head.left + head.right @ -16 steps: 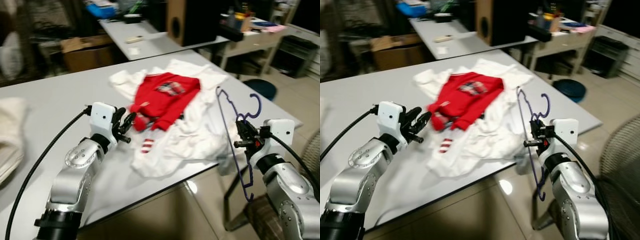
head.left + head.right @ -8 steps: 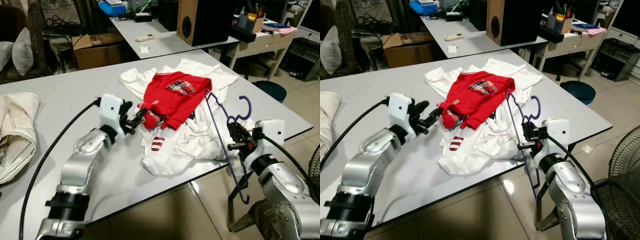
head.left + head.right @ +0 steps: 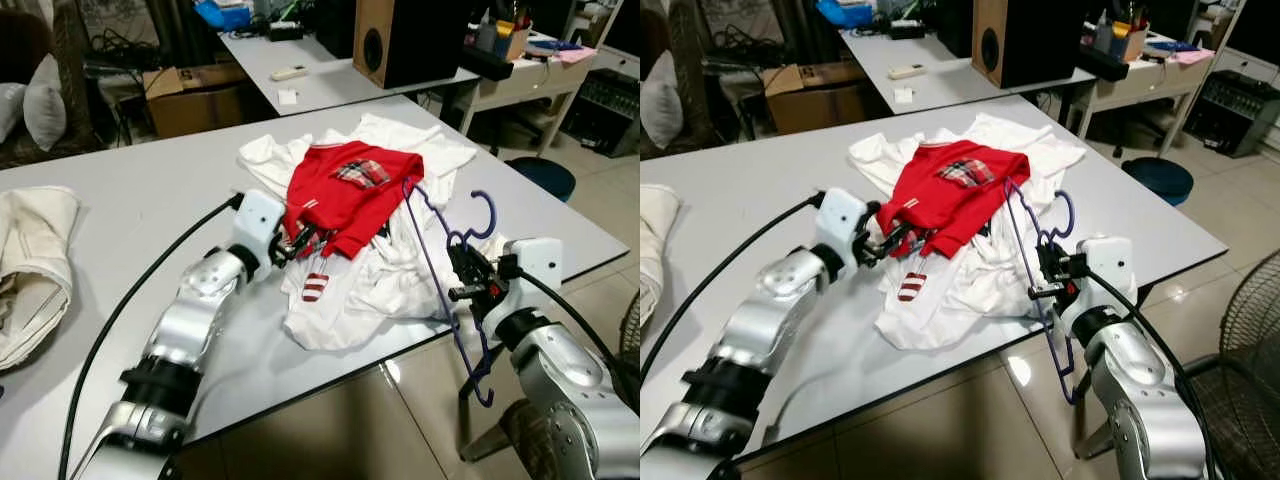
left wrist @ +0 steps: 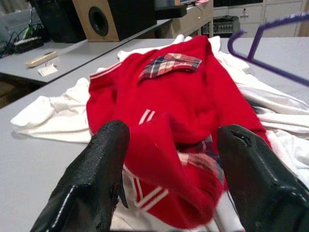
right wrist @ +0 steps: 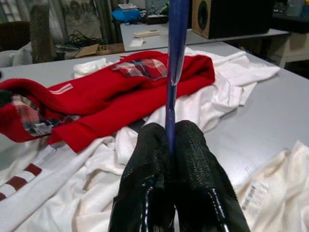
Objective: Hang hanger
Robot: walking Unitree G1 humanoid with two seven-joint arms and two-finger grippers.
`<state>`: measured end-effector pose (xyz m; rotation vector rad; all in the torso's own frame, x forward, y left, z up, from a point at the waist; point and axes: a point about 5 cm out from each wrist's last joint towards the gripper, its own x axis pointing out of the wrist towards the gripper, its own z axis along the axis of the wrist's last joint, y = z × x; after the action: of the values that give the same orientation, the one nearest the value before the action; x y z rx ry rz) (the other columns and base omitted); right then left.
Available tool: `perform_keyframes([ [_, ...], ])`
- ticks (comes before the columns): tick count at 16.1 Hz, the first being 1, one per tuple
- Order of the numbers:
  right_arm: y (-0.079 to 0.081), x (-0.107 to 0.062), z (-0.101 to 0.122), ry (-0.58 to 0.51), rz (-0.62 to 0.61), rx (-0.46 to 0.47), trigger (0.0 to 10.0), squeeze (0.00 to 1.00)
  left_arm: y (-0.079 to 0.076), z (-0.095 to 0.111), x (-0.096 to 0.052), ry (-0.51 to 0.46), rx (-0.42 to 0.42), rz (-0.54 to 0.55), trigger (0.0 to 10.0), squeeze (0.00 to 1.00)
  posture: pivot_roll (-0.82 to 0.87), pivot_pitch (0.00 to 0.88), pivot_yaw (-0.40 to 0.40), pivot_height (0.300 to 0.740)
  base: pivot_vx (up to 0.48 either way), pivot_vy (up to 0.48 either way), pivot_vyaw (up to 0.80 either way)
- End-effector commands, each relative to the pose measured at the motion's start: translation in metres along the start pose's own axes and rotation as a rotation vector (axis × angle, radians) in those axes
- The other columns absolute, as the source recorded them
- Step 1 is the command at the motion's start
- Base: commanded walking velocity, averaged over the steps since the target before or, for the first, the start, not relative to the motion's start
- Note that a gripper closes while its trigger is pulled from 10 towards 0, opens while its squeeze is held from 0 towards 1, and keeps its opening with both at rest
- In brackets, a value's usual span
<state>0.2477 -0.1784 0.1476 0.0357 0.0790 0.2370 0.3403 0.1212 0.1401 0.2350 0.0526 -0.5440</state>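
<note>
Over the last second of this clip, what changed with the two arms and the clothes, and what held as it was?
The left gripper has reached forward from the bare table to the red sweater; its open fingers now straddle the sweater's near folded edge, not yet closed. The right gripper stays shut on the purple hanger beside the table's edge. The sweater and the white clothes lie as before; the overall shift is camera motion.

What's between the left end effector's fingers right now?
A fold of the red sweater sits between the left end effector's open fingers, seen in the left wrist view; contact unclear.
</note>
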Motion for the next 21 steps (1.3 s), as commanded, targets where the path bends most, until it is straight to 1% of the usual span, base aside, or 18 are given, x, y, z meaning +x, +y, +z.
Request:
perform_keyframes([
  [1,0.003,-0.002,0.002,-0.005,0.0,-0.01,10.0,0.0,-0.002,-0.003,0.005,0.019,0.036,-0.01,10.0,0.0,-0.05,0.0,0.045,0.74,0.0,0.0,0.0],
  [3,0.003,-0.002,0.002,-0.005,0.002,-0.012,10.0,0.0,-0.001,-0.008,0.008,0.042,0.047,0.01,9.8,0.0,-0.05,0.0,0.045,0.74,0.0,0.0,0.0],
  [4,0.003,-0.002,0.002,-0.006,0.003,-0.014,10.0,0.0,0.001,-0.01,0.009,0.051,0.046,0.021,3.6,0.0,-0.05,0.0,0.045,0.74,0.0,0.0,0.0],
  [5,0.004,-0.002,0.003,-0.007,0.004,-0.015,10.0,0.0,0.003,-0.011,0.01,0.055,0.05,0.027,0.0,0.0,-0.05,0.0,0.045,0.74,0.0,0.0,0.0],
  [8,0.004,-0.001,0.003,-0.008,0.007,-0.02,10.0,0.0,0.01,-0.013,0.011,0.066,0.058,0.061,0.0,0.0,-0.06,0.0,0.045,0.74,0.0,0.0,0.0],
  [10,0.005,-0.001,0.003,-0.008,0.009,-0.022,10.0,0.0,0.014,-0.013,0.013,0.061,0.047,0.083,0.0,0.0,-0.06,0.0,0.042,0.74,0.0,0.0,0.0],
  [12,0.004,-0.001,0.003,-0.007,0.013,-0.028,10.0,0.0,0.012,-0.01,0.015,0.031,0.016,0.048,0.0,0.0,-0.06,0.0,0.039,0.74,0.0,0.0,0.0],
  [15,0.004,0.0,0.003,-0.007,0.017,-0.032,10.0,0.0,0.011,-0.012,0.015,0.034,0.008,0.047,0.0,0.0,-0.06,0.0,0.038,0.74,0.0,0.0,0.0],
  [21,0.004,-0.002,0.003,-0.004,0.025,-0.045,10.0,0.0,0.012,-0.017,0.015,0.054,0.023,0.043,0.0,0.0,-0.06,0.0,0.04,0.74,0.0,0.0,0.0],
])
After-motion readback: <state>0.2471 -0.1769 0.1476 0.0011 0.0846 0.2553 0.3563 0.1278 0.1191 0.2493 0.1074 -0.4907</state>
